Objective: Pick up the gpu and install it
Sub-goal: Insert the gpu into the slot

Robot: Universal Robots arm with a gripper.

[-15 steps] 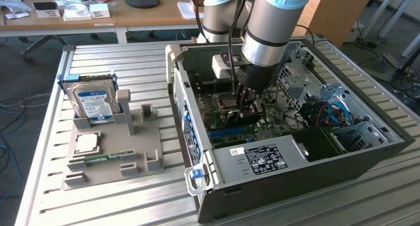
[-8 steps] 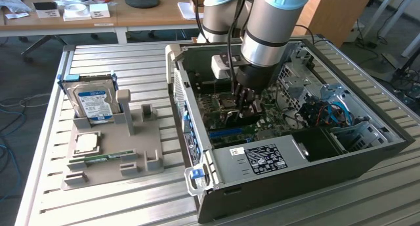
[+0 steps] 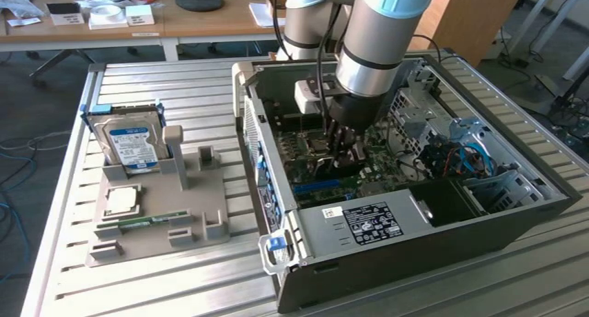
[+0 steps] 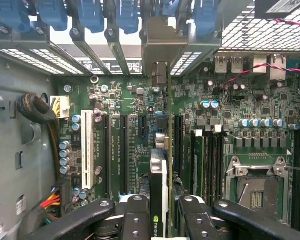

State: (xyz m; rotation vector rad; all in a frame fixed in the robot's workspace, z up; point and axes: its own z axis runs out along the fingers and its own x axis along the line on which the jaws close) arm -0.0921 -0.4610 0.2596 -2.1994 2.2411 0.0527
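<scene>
A slatted metal table (image 3: 165,83) took up most of the exterior view, with a long wooden desk (image 3: 184,24) behind it carrying small white boxes and a black round base. Dark floor showed past the table's edges.

An open computer case (image 3: 414,248) lay on its side on the table, toward the exterior view's right. 1 robot arm (image 3: 377,27) reached down into it. A grey tray (image 3: 156,213) sat beside the case on the exterior view's left, with a blue-labelled hard drive (image 3: 129,141) standing upright in it.

Inside the case, over the green motherboard (image 4: 130,100), the gripper (image 4: 159,210) was closed narrowly on the gpu (image 4: 159,170), its 2 black fingers (image 4: 136,215) pressing either side of the card. The card stood edge-on between the long slots, its bracket end toward the row of blue latches (image 4: 90,15).

The card's lower edge was hidden, so I could not tell whether it sat in a slot. From outside, the arm covered most of the card. The arm's base was cut off.
</scene>
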